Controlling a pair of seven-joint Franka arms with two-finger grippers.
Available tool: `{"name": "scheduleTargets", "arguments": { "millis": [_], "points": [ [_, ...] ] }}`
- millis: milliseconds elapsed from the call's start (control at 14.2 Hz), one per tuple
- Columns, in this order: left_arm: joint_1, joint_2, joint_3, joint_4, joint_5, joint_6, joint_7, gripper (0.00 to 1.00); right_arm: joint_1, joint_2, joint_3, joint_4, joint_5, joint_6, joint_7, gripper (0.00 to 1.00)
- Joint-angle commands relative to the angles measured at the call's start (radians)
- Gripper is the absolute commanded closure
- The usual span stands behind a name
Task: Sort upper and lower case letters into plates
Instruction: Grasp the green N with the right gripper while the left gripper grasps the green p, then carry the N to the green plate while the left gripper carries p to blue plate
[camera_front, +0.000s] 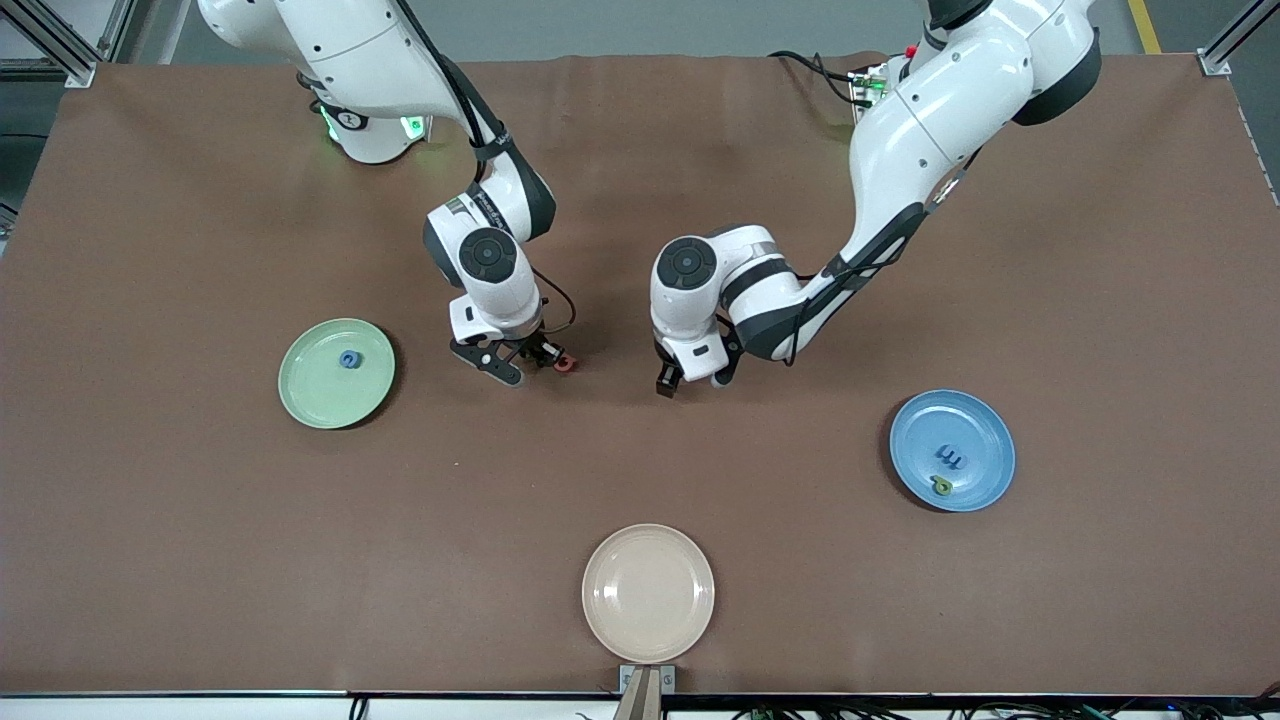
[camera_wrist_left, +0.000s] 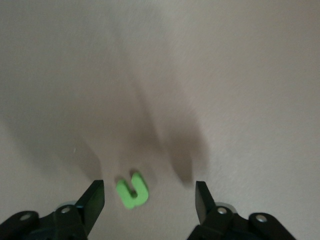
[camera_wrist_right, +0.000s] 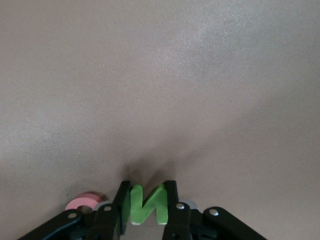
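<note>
Front view: pale mint green plate at centre-left held one blue letter; sky blue plate at lower right held two. Cream-beige plate, bottom centre, bare. Right gripper clamped a green N, pink ring-shaped letter beside it. Left gripper spread wide over a green U-shaped letter. Judged about halfway: three sorted, three left.

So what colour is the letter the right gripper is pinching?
Bright green. The letter N shows best in the right wrist view, clamped in the right gripper.
</note>
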Motion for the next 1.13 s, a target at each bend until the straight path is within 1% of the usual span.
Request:
{"name": "scheduleTargets", "arguments": {
  "millis": [0, 141, 282, 423, 564, 705, 916, 987, 1057],
  "points": [
    [-0.02, 0.002, 0.008, 0.023, -0.041, -0.011, -0.012, 0.21, 0.009, 0.003, -0.008, 0.001, -0.014, 0.001, 0.019, 0.99],
    [-0.02, 0.004, 0.009, 0.018, -0.041, -0.026, -0.027, 0.22, -0.003, -0.003, -0.008, 0.003, -0.014, -0.01, 0.004, 1.0],
    [-0.022, 0.002, 0.011, 0.009, -0.04, -0.029, -0.037, 0.23, -0.031, -0.03, -0.011, 0.003, -0.014, -0.052, -0.05, 1.0],
    [-0.022, 0.001, 0.017, 0.006, -0.038, -0.037, -0.054, 0.24, -0.097, -0.081, -0.01, 0.001, -0.012, -0.12, -0.136, 1.0],
    [-0.023, 0.002, 0.017, 0.006, -0.035, -0.037, -0.06, 0.29, -0.159, -0.133, -0.01, -0.002, -0.012, -0.193, -0.238, 1.0],
    [-0.023, 0.002, 0.017, 0.001, -0.034, -0.037, -0.061, 0.31, -0.219, -0.194, -0.01, -0.04, -0.012, -0.218, -0.349, 1.0],
    [-0.026, 0.006, 0.017, 0.001, -0.034, -0.037, -0.063, 0.43, -0.33, -0.264, -0.011, -0.104, -0.012, -0.229, -0.542, 1.0],
    [-0.035, 0.009, 0.019, 0.001, -0.032, -0.037, -0.063, 0.5, -0.353, -0.276, -0.011, -0.12, -0.012, -0.221, -0.578, 1.0],
    [-0.043, 0.01, 0.031, 0.001, -0.031, -0.037, -0.061, 0.62, -0.373, -0.279, -0.011, -0.125, -0.012, -0.221, -0.607, 1.0]
  ]
}}
